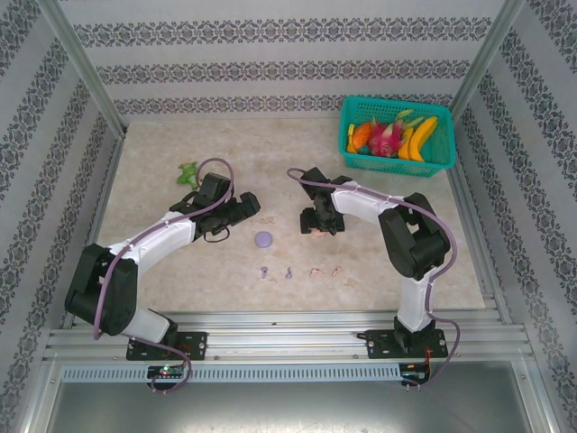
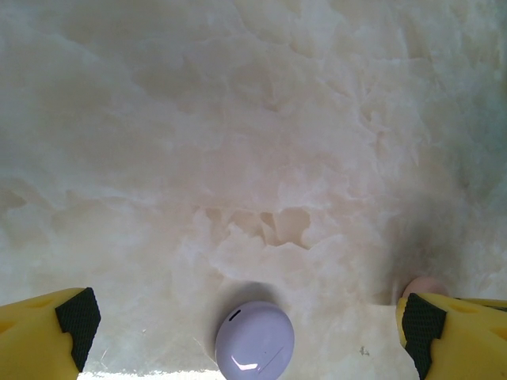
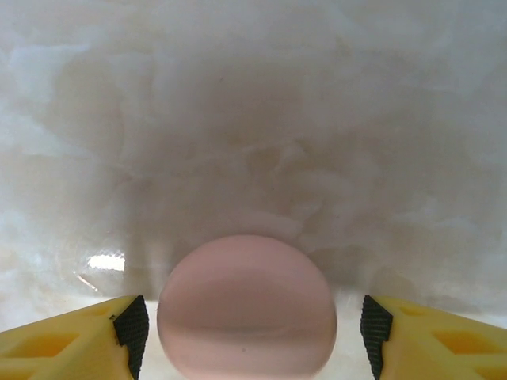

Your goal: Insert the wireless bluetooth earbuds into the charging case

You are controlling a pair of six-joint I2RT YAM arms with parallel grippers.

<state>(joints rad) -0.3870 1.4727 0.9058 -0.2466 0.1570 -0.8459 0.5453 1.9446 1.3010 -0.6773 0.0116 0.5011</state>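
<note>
A round purple charging case lies closed on the table; in the left wrist view this purple case sits between the wide-apart fingers of my open left gripper, touching neither. My left gripper hangs just up-left of it. A closed pale pink case lies between the fingers of my right gripper, a narrow gap on the left and a wider one on the right. My right gripper is lowered at mid-table. Two purple earbuds and two pink earbuds lie loose nearer the front.
A teal basket of toy fruit stands at the back right. A small green object lies at the back left, behind the left arm. Patterned walls and metal posts enclose the table.
</note>
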